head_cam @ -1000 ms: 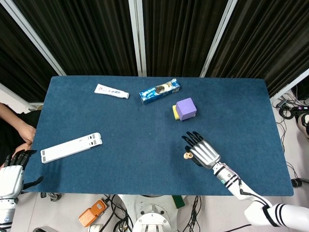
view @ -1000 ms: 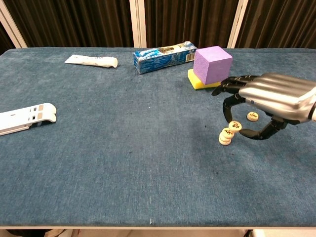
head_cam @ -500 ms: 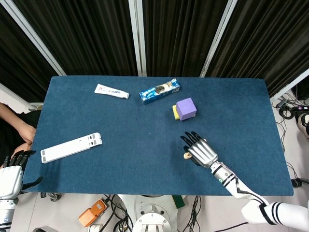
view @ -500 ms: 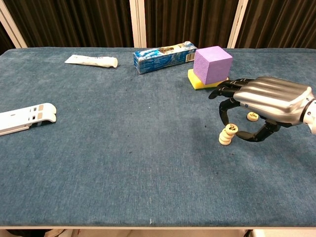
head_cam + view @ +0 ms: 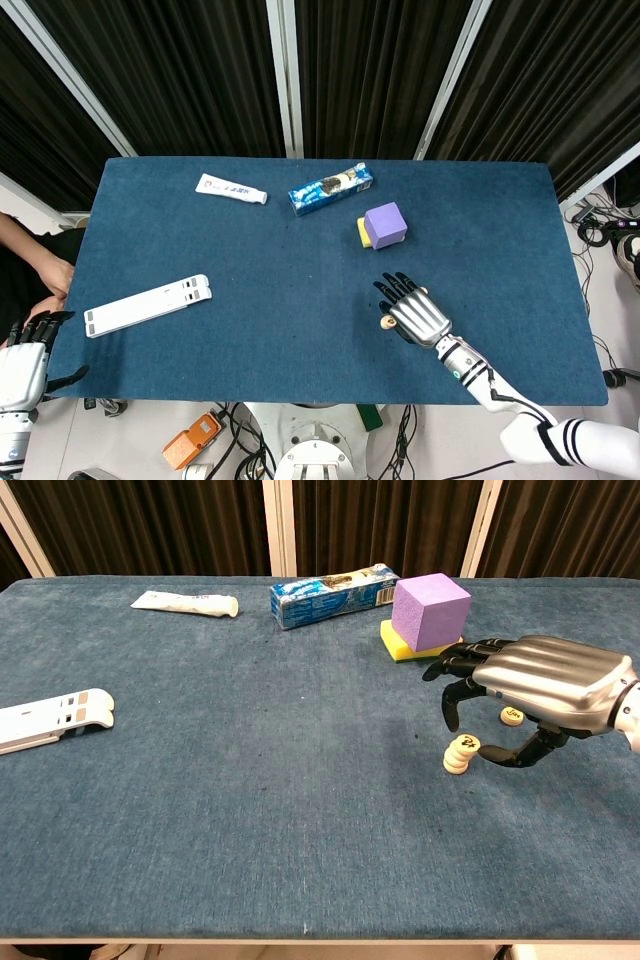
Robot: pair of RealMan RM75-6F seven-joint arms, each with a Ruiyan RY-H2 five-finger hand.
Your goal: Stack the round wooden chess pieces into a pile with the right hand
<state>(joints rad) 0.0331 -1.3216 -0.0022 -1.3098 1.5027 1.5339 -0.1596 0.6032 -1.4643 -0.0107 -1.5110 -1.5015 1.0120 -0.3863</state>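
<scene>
A short pile of round wooden chess pieces stands on the blue table at the right; in the head view the same pile peeks out beside my right hand. That right hand arches over the pile from the right, palm down. Its thumb tip touches the top piece's right edge, while the other fingertips hang just above it, so nothing is held. One loose piece lies under the palm. My left hand hangs off the table's front left corner, fingers apart and empty.
A purple cube on a yellow sponge sits just behind the right hand. Further back lie a blue box and a white tube. A white folded stand lies at the left. A person's arm shows at the left edge.
The right hand moved left and lowered the piece it was pinching onto the pile. Its fingers have since lifted slightly off that piece. The left hand has not moved.
</scene>
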